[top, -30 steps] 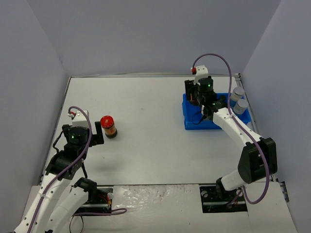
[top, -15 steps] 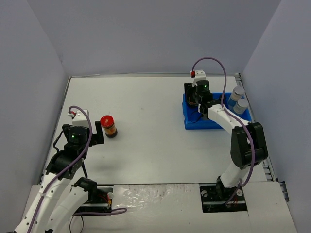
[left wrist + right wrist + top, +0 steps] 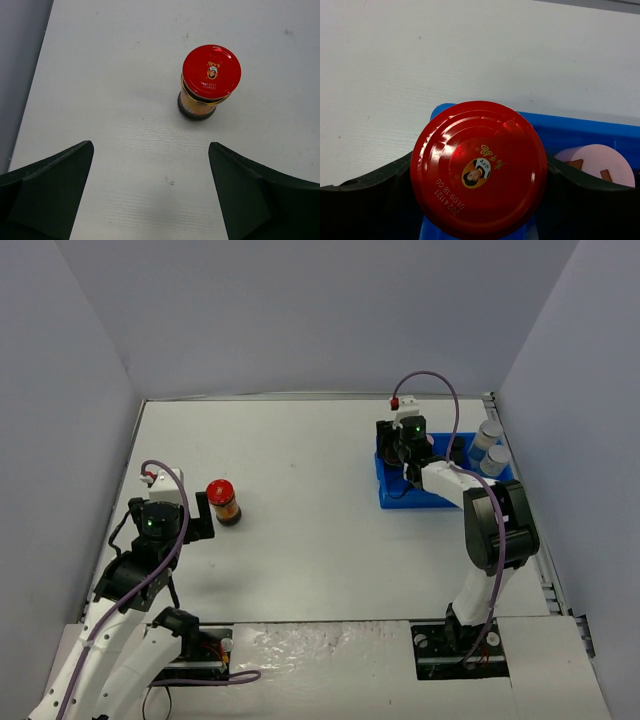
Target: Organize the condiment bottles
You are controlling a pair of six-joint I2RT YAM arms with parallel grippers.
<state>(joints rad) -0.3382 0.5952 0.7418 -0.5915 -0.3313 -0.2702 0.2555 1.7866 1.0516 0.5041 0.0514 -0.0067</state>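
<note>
A red-lidded dark sauce jar [image 3: 223, 502] stands upright on the white table at the left. It also shows in the left wrist view [image 3: 209, 80]. My left gripper [image 3: 203, 514] is open and empty just to the jar's left, with the jar ahead of its fingertips [image 3: 151, 146]. My right gripper [image 3: 401, 445] is shut on a second red-lidded jar [image 3: 479, 172] over the far-left corner of the blue tray [image 3: 392, 495]. A pink cap [image 3: 596, 161] sits in the tray beside it. Two silver-lidded jars [image 3: 489, 432] [image 3: 496, 459] stand at the tray's right side.
The blue tray [image 3: 580, 131] lies at the far right of the table, close to the right wall. Grey walls enclose the table on the left, back and right. The right arm lies over the tray and hides most of what is in it.
My right gripper has moved down over the tray, holding the red-lidded jar. The left arm and its jar have not moved.
</note>
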